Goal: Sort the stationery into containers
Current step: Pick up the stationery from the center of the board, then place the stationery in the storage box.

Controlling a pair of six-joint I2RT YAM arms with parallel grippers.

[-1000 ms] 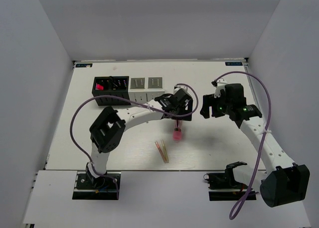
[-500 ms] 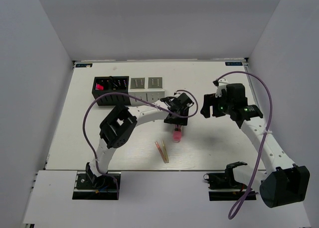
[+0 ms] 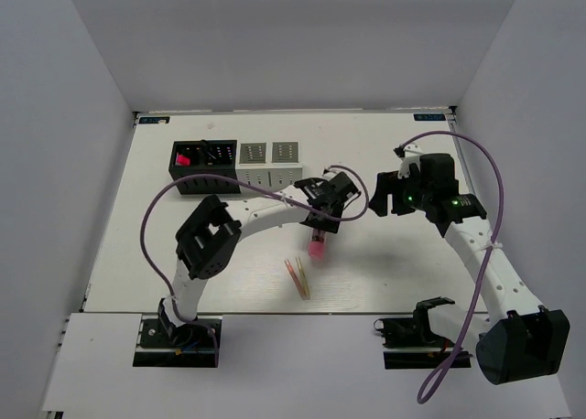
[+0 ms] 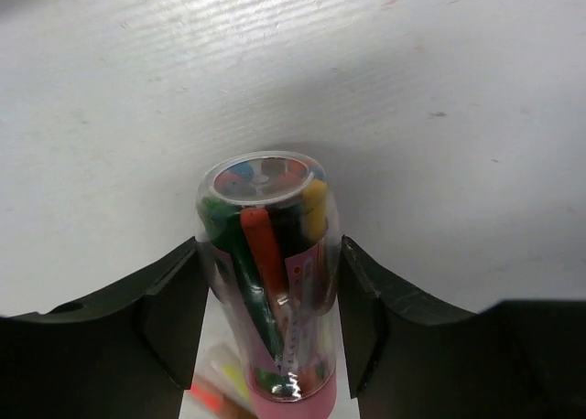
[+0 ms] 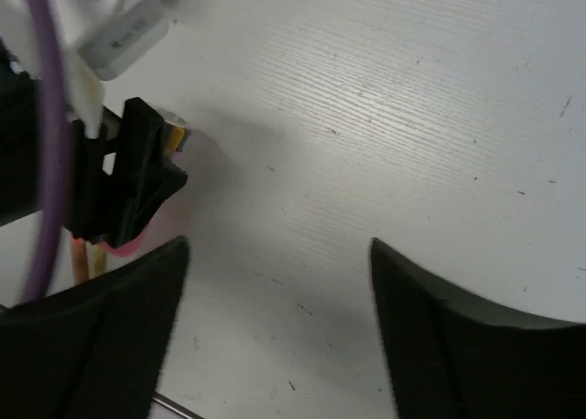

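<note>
Clearly, the black box (image 3: 203,168) and the grey box (image 3: 270,164) touching it stand at the back left of the bench (image 3: 165,254), up and left of the tube (image 4: 270,273), so the carry should run that way. Mid-bench, the left fingers (image 4: 174,314) are closed on the tube, one pressed to each side, its long axis running along them. Just to its right the right fingers (image 5: 92,346) hang spread with nothing between, leaving delivery to the left arm.
</note>
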